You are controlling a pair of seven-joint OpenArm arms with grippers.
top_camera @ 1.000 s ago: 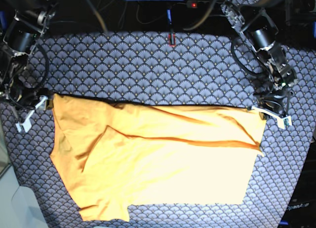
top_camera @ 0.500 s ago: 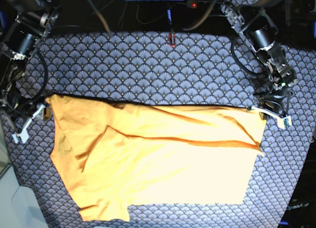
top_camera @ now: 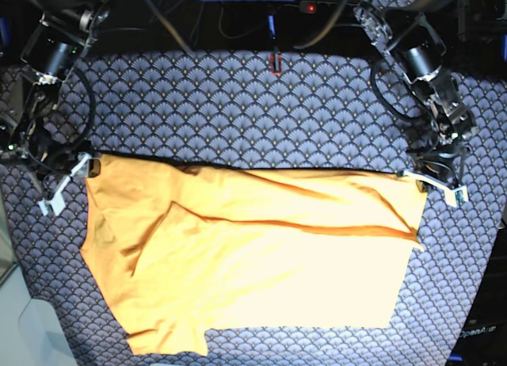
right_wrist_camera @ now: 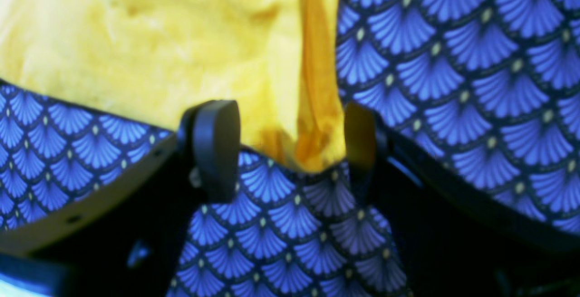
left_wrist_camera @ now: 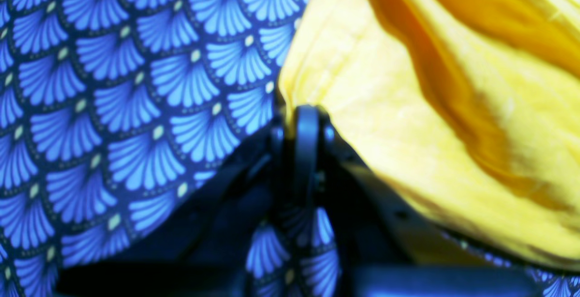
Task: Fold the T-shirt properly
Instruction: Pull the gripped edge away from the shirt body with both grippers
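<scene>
Two wrist views and one base view are showing the scene. Through the left wrist camera, the left gripper (left_wrist_camera: 306,127) is sitting with its fingers pressed fully together right at a corner of the T-shirt (left_wrist_camera: 430,98), whose yellow cloth is bunching just beside and behind them; it looks pinched there, though blur is keeping the contact itself from being certain. Through the right wrist camera, the right gripper (right_wrist_camera: 290,147) is standing with its fingers spread wide on either side of a hanging fold of the garment's corner, gripping nothing. From the base camera, the T-shirt (top_camera: 253,255) is lying mostly flat across the middle of the surface (top_camera: 238,104), on top of a navy fan-scale cloth, with the left gripper (top_camera: 432,188) at its far right corner and the right gripper (top_camera: 67,184) at its far left corner. Its long axis is running from the left edge of the surface toward the right edge, and a sleeve seems to be pointing to the near left corner. Being soft, light and wrinkled, it should drape and sag when lifted, so the far corners or hems look like the best places to take hold.
</scene>
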